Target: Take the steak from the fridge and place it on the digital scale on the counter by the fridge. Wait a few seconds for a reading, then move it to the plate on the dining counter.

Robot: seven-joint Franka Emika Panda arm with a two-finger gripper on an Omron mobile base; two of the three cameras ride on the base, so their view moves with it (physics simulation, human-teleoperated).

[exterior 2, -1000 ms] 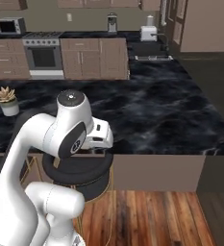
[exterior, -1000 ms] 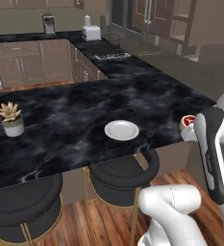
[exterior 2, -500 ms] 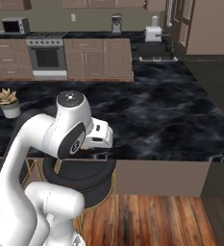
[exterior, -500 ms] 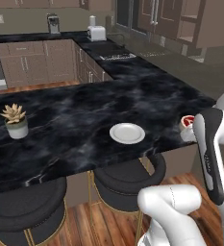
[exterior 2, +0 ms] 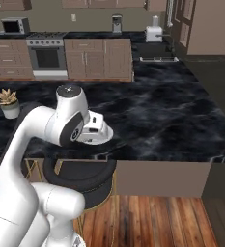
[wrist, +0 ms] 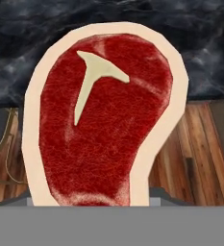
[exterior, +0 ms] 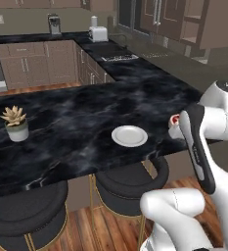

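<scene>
The steak (wrist: 104,120), red with a pale fat rim and a white T-shaped bone mark, stands upright in my gripper (exterior: 176,128), which is shut on its lower end. In the left base view a bit of the steak (exterior: 174,119) shows beside my forearm, above the near right edge of the dining counter (exterior: 86,112). The round white plate (exterior: 129,136) lies on that counter to the left of the steak, apart from it. Behind the steak the hand view shows the counter's edge (wrist: 200,53) and wooden floor. The fridge and the digital scale are out of view.
A potted succulent (exterior: 16,123) stands on the dining counter's left part. Round black stools (exterior: 130,179) sit under its near edge. Further back are a counter with a toaster (exterior: 98,33), a stove (exterior 2: 46,50) and a microwave (exterior 2: 13,25).
The whole scene has shifted a little in both base views, so the base has moved. The arm has moved left toward the plate and the steak stays in the gripper.
</scene>
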